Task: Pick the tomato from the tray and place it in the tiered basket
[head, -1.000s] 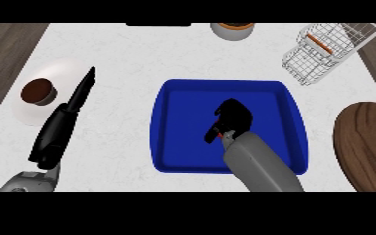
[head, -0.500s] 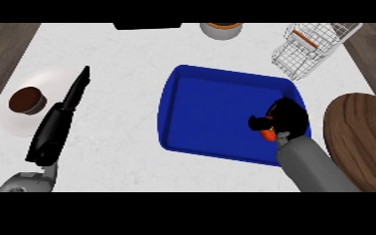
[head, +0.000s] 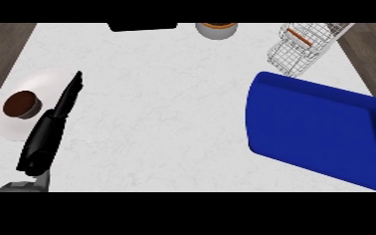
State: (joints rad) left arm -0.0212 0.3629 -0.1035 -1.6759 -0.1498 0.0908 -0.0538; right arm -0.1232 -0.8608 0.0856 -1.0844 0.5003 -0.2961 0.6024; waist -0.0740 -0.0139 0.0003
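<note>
- Over on the right, the blue tray (head: 308, 129) sits tilted, running off the edge; no tomato shows on it.
- Left hand (head: 51, 129) rests at the left of the white worktop (head: 161, 104), fingers straight, beside a white plate (head: 18, 127).
- Right hand out of view.
- Wire tiered basket (head: 301, 50) stands just behind the tray.

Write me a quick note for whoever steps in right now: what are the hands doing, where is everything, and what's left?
Left hand: open, fingers straight, resting over the white plate at the view's left.
Right hand: not in view.
Blue tray: tilted, at the right edge; no tomato shows on it.
Tomato: not visible anywhere.
Tiered basket: wire, upper right, beyond the tray; no tomato seen inside.
Done: cannot confirm a pick.
Left: locate the tomato, then place it in the basket.
</note>
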